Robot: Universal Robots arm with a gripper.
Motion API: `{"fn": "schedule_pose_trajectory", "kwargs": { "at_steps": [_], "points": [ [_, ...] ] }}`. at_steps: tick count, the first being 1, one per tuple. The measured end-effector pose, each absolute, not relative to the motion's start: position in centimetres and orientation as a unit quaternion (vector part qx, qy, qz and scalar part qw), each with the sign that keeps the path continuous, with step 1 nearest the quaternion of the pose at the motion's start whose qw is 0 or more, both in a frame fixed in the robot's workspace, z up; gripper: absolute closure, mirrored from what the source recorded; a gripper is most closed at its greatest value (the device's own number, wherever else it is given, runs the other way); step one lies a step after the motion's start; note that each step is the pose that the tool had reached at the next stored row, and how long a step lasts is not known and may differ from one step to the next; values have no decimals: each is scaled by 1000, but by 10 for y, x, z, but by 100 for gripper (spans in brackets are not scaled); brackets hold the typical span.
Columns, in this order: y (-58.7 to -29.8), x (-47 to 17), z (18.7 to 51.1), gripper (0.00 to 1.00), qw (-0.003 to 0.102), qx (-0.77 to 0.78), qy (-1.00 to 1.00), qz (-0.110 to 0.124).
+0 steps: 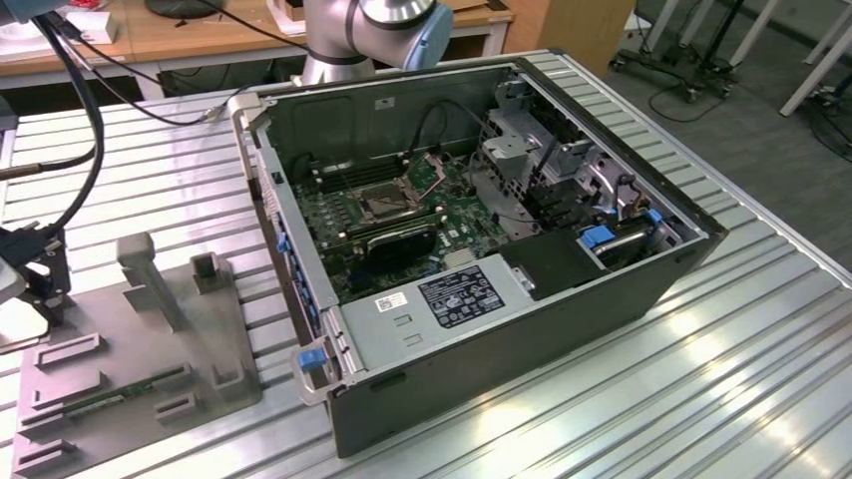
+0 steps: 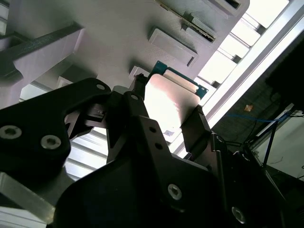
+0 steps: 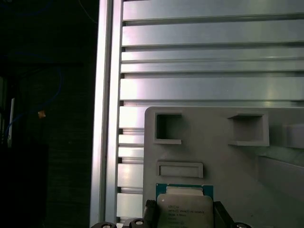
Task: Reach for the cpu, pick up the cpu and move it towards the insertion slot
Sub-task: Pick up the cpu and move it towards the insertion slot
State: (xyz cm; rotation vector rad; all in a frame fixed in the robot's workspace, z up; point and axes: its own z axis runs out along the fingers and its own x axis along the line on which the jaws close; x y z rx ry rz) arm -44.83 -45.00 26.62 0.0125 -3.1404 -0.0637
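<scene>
**Chip pinched over the tray, socket well across the surface**

In both wrist views the pincer is closed on the cpu, with one dark finger against each of two opposite edges. Gripping by the edges leaves the pale metal face bare. I judge it also spares the underside, which has to meet a socket cleanly.

The chip's metal face is turned back toward the wrist, and a thin strip of its green border shows along the edge farthest from the pincer. It is square, so it has no real long axis. The line that matters is the one from finger to finger across it.

Just behind the chip lies the grey tray with its shallow pockets. In the second wrist view the chip looks to stand a little off the tray's face, though I cannot tell for certain that it is clear of it.

Past the tray runs the slatted metal surface. In the exterior view the tray sits toward that view's left, with a long green memory stick lying in one of its grooves.

Well apart, toward the middle, the open computer case lies on its side, so the green motherboard faces up. The insertion slot is on it, a silvery frame around a dark centre, open to an approach from above. Beyond the case stands the arm.
</scene>
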Motion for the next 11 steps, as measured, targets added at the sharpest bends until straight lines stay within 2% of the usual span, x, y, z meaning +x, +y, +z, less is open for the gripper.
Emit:
{"fn": "schedule_pose_trajectory", "kwargs": {
  "at_steps": [11],
  "points": [
    [-450,-448,267,45,0,4,-1000,-21]
  ]
}}
